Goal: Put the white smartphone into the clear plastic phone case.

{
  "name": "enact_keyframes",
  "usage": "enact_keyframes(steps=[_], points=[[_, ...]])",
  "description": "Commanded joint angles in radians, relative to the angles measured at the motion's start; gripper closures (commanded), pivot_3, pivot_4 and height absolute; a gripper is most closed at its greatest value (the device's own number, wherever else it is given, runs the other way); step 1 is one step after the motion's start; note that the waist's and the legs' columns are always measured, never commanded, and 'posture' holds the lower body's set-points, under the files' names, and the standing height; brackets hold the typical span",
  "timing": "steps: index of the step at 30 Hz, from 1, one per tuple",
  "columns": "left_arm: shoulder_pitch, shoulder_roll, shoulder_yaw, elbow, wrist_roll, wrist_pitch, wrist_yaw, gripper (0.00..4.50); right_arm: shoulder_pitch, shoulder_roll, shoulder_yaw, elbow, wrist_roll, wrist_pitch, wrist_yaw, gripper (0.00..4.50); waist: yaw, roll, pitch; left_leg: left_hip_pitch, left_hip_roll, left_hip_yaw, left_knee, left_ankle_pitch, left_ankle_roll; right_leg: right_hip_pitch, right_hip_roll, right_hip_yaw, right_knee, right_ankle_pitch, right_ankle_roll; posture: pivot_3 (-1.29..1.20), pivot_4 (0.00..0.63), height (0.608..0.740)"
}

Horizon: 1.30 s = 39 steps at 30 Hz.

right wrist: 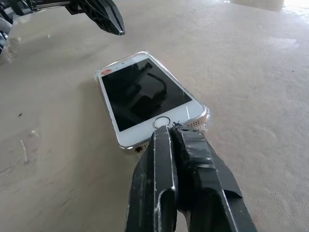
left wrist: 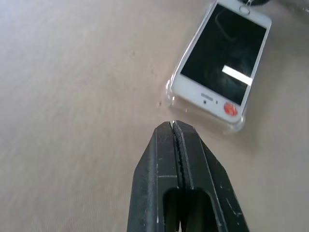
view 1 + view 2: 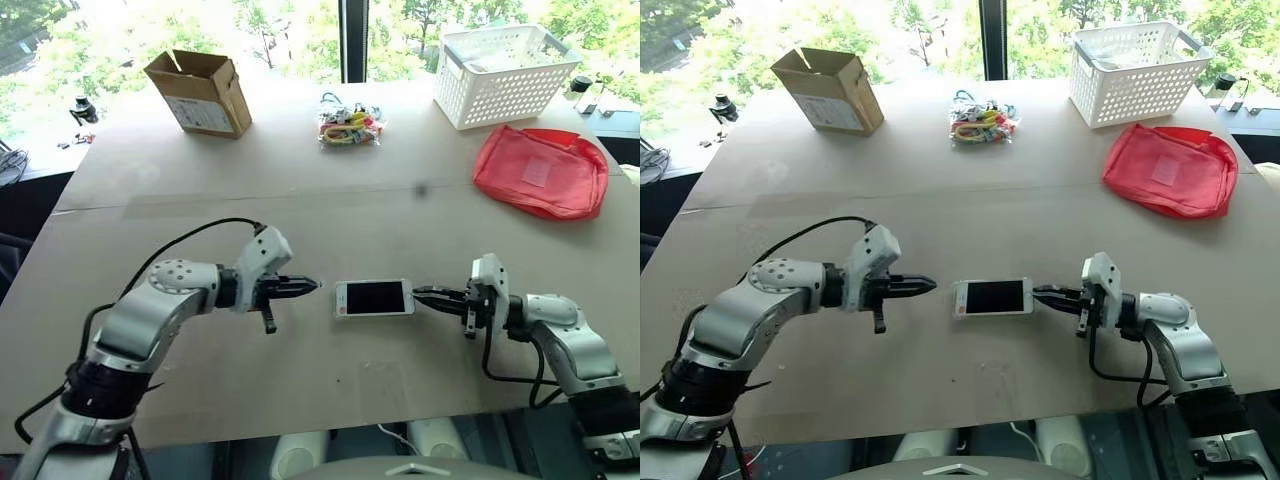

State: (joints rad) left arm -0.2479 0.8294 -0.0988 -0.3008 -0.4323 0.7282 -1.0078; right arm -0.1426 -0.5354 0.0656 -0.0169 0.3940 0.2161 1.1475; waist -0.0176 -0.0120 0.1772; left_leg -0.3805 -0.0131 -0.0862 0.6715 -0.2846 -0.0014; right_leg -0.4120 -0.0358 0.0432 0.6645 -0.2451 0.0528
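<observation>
I have the white smartphone with its black screen (image 3: 373, 298) lying face up near the middle of the front half of the pale wooden bench (image 3: 330, 200), closer to the front edge than the back. It sits inside the clear plastic phone case (image 2: 170, 92), whose glossy lip shows round the corners in both wrist views. From the right wrist view one long edge of the phone looks slightly proud of the case at the home-button end, so I judge it not fully seated.

My left gripper (image 3: 310, 286) has its two black fingers pressed together on nothing, the tip just off the phone's earpiece end. My right gripper (image 3: 420, 293) is likewise closed and empty, its tip at the home-button end; whether it touches I cannot tell.

The risk I see: pushing with closed tips from either end could slide phone and case together across the smooth bench instead of seating them. Pressing one corner down could also lever the opposite corner out of the shell.
</observation>
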Motion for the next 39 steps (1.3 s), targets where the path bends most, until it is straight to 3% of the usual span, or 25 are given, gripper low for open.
enact_keyframes(steps=[1, 9, 17, 23, 32, 36, 39], points=[[-0.005, -0.010, -0.020, -0.020, 0.007, -0.021, -0.003, 4.50, 0.000, 0.000, 0.022, -0.041, 0.004, 0.011, 0.001, 4.37, 0.002, 0.000, 0.000, 0.000, 0.000, 0.000, 0.000, 0.000, 0.000, 0.000, 0.000, 0.000, 0.000, 0.000, 0.000, 0.00, 0.150, 0.740], [-0.036, -0.099, -0.123, -0.020, 0.038, -0.014, 0.025, 4.50, -0.005, 0.001, 0.044, -0.050, -0.001, 0.019, -0.011, 4.37, 0.001, 0.000, 0.000, 0.000, 0.000, 0.000, 0.000, 0.000, 0.000, 0.000, 0.000, 0.000, 0.000, 0.000, 0.000, 0.00, 0.150, 0.740], [-0.025, -0.091, -0.150, -0.007, 0.069, -0.035, 0.016, 4.50, -0.018, 0.034, 0.097, -0.068, -0.027, 0.028, -0.035, 4.37, -0.005, 0.000, -0.001, 0.001, 0.000, 0.000, 0.000, 0.000, 0.000, 0.000, 0.001, 0.000, 0.001, 0.000, 0.000, 0.00, 0.150, 0.740], [-0.051, -0.065, -0.054, -0.027, 0.034, -0.019, 0.025, 4.50, -0.024, 0.026, 0.094, -0.054, -0.037, 0.021, -0.035, 4.37, -0.025, 0.000, -0.001, 0.001, 0.000, 0.000, 0.000, 0.000, 0.000, 0.000, 0.001, 0.001, 0.002, 0.000, 0.000, 0.00, 0.150, 0.740], [-0.012, 0.041, -0.049, -0.014, 0.076, -0.031, 0.004, 4.50, -0.032, 0.009, 0.089, -0.041, -0.043, 0.013, -0.031, 4.37, -0.021, 0.000, -0.001, 0.001, 0.000, 0.000, 0.000, 0.000, 0.000, 0.000, 0.000, 0.000, 0.002, 0.000, 0.000, 0.00, 0.150, 0.740], [-0.029, 0.014, -0.102, 0.029, 0.120, -0.064, 0.011, 4.50, -0.039, 0.014, 0.095, -0.038, -0.045, 0.013, -0.033, 4.37, -0.017, 0.000, -0.001, 0.001, 0.000, 0.000, 0.000, 0.000, 0.000, 0.000, 0.000, 0.000, 0.002, 0.000, 0.000, 0.00, 0.150, 0.740], [-0.049, -0.062, -0.140, 0.054, 0.125, -0.071, 0.028, 4.50, -0.044, 0.019, 0.099, -0.039, -0.047, 0.015, -0.035, 4.37, -0.011, 0.001, -0.001, 0.001, -0.001, 0.000, 0.000, 0.000, 0.000, 0.000, 0.000, 0.000, 0.002, 0.000, 0.000, 0.00, 0.150, 0.740]])
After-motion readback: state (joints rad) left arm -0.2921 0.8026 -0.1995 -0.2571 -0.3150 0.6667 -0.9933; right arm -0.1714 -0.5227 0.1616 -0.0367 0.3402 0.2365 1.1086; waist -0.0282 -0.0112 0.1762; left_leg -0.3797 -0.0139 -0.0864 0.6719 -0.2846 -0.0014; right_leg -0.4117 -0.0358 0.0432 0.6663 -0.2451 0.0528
